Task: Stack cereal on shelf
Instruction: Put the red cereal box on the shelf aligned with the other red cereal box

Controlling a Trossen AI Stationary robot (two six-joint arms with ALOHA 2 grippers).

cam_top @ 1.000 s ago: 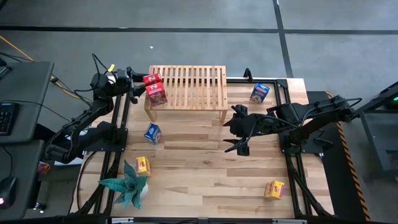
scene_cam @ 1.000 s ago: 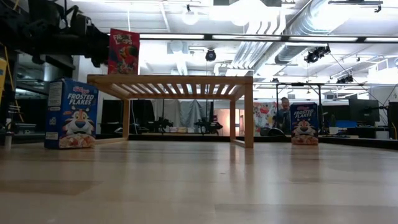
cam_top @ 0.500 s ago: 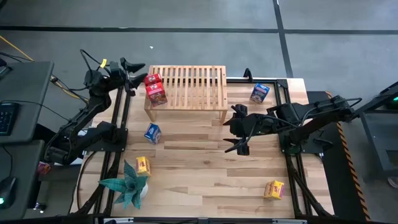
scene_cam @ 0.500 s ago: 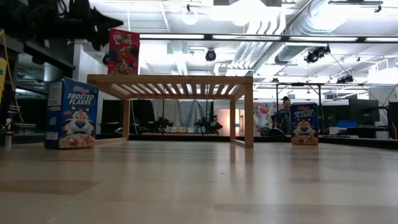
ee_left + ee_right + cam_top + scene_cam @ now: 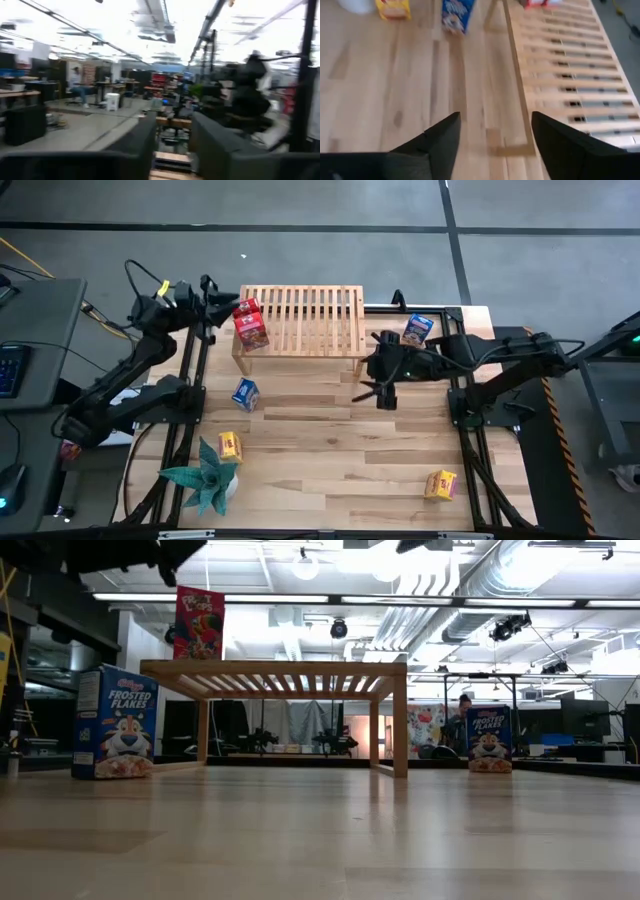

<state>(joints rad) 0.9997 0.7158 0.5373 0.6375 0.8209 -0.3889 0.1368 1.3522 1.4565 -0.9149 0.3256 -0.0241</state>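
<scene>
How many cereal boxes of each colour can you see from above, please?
Red boxes: 2
Blue boxes: 2
Yellow boxes: 2
Total: 6
</scene>
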